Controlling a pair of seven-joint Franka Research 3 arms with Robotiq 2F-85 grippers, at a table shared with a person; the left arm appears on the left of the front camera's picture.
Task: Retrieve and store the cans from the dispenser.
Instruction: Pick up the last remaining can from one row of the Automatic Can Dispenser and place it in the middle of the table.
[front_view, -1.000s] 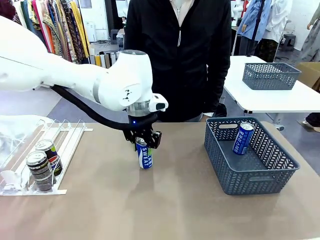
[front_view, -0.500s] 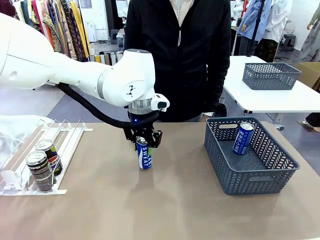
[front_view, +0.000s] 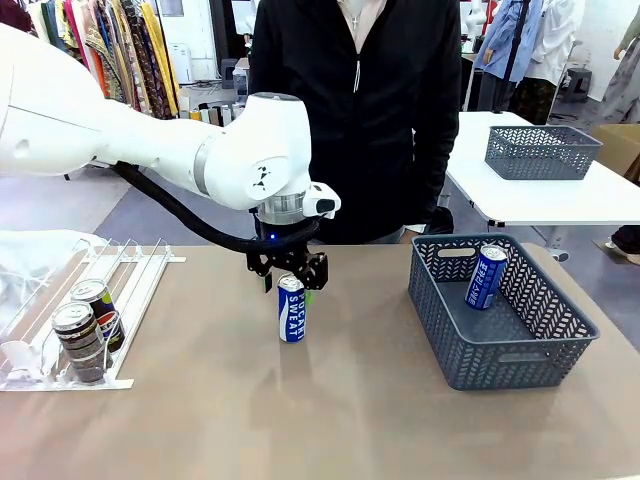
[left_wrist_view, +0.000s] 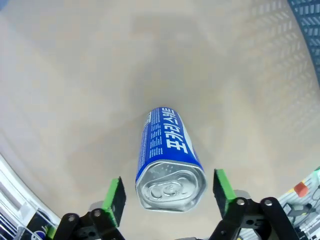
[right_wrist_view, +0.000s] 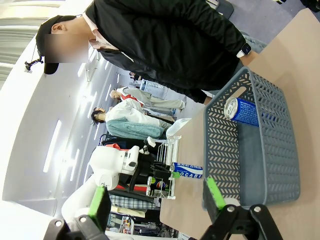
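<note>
Clothes racks (front_view: 120, 50) stand behind the tan table (front_view: 350, 410). The blue-and-white can (left_wrist_view: 167, 142) stands untouched between the parted fingers (left_wrist_view: 116, 200) of the left gripper (left_wrist_view: 169, 196); the right gripper (right_wrist_view: 157, 199) gapes empty.

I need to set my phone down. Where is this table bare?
Bare tabletop lies between the dispenser and the upright blue can, between that can and the grey basket, and along the near edge. Crowded: the dispenser's front, with dark cans, and over the blue can, under the left gripper.
</note>
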